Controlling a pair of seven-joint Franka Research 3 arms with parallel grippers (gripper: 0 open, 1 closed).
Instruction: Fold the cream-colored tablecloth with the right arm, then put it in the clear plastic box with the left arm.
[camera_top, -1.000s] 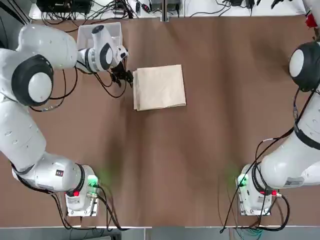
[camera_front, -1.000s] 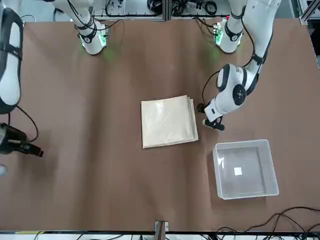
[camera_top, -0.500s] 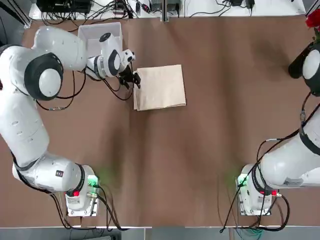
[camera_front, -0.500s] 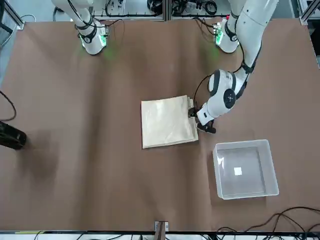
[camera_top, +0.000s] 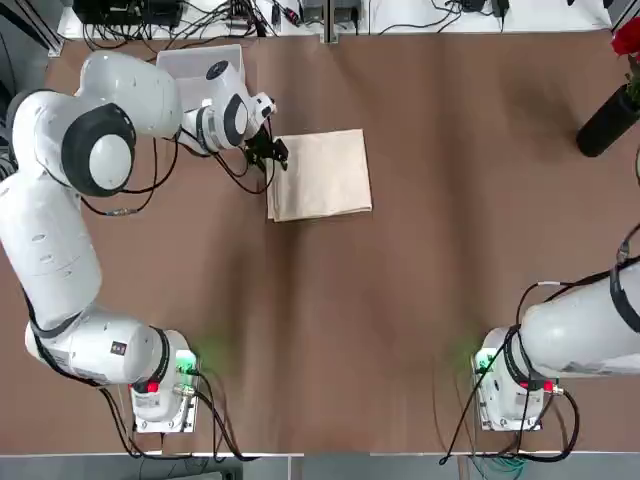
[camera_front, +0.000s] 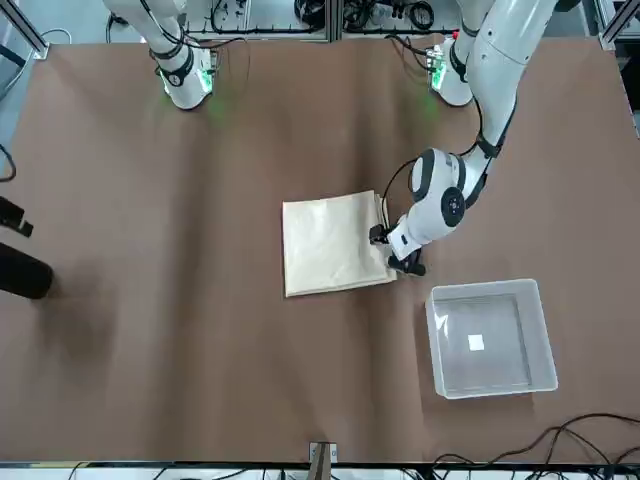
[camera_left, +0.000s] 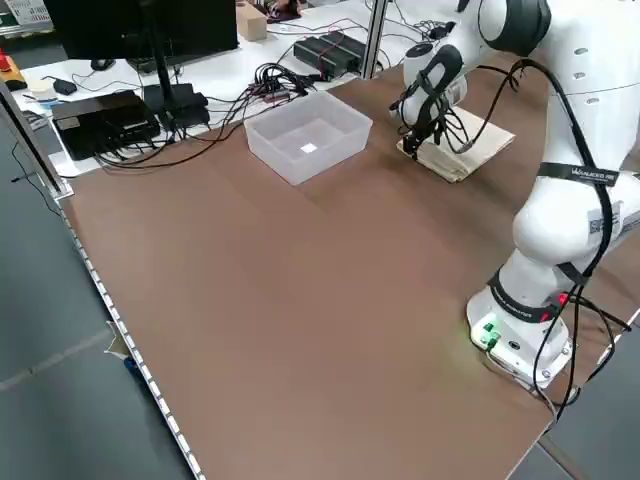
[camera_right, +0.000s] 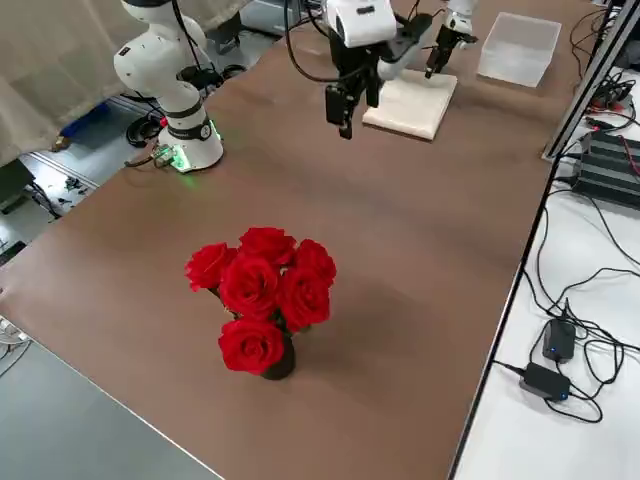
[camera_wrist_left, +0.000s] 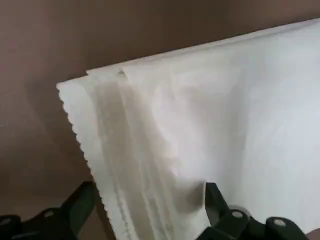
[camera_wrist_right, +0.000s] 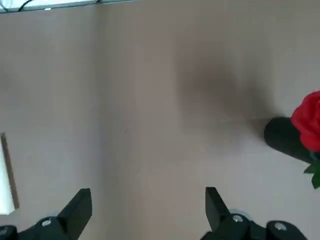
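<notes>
cream tablecloth (camera_top: 320, 174) lies folded beside the clear plastic box (camera_front: 490, 338); my left gripper (camera_front: 396, 250), jaws apart astride its edge, should sink low to catch every layer.

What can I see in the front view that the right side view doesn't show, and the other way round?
Only the front view looks down into the clear box, showing a small white patch on its floor. Only the right side view shows the red roses and the whole right gripper, raised and open. Both show the folded cloth and the left gripper, open at the cloth's edge.
</notes>
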